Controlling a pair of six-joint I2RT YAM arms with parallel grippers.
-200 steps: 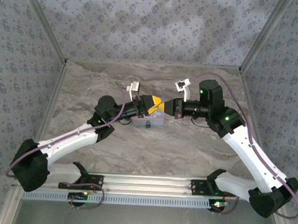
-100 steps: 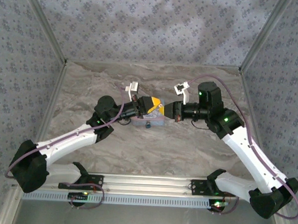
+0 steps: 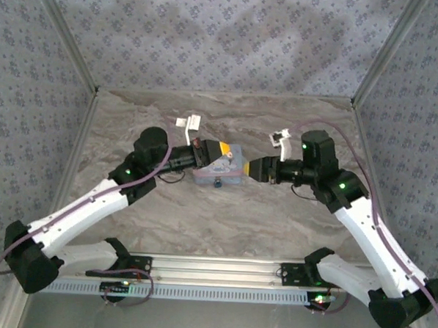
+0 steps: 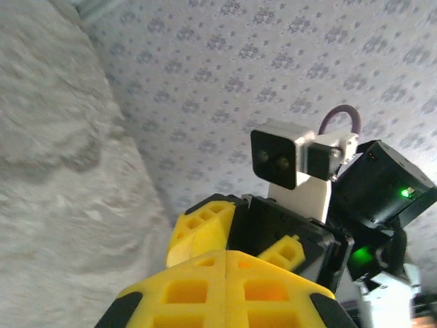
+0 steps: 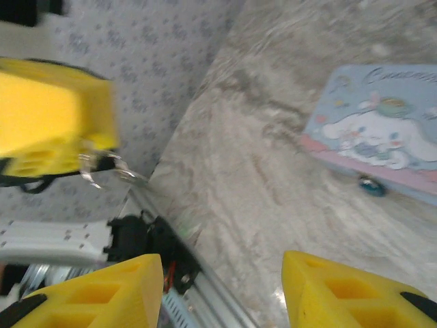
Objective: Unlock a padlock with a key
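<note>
The padlock [image 5: 372, 186], a tiny dark bluish-grey lock, is seen lying on the marbled table [image 3: 275, 211], just beside the near long edge of a pale blue cartoon tin [image 5: 382, 137]. From the top view the padlock [image 3: 216, 183] is found midway along that edge of the tin [image 3: 229, 172], near the middle of the table and between the two arms. It is touched by neither gripper.

The left gripper [image 3: 225, 150] is held above the far left corner of the tin, pointed toward the right arm. Its yellow fingers [image 4: 184, 290] are pressed together in its wrist view. From the right wrist camera, a thin metal key ring [image 5: 113, 171] is seen jutting from the tip of the left gripper [image 5: 58, 123]; the ring is blurred and a key cannot be made out.

The right gripper [image 3: 250, 168] is held just off the right end of the tin, facing the left gripper with a small gap between them. Its fingers [image 5: 95, 297] are spread apart, and nothing is held between them. The whole cell is backed by patterned grey wallpaper [image 3: 233, 40].
</note>
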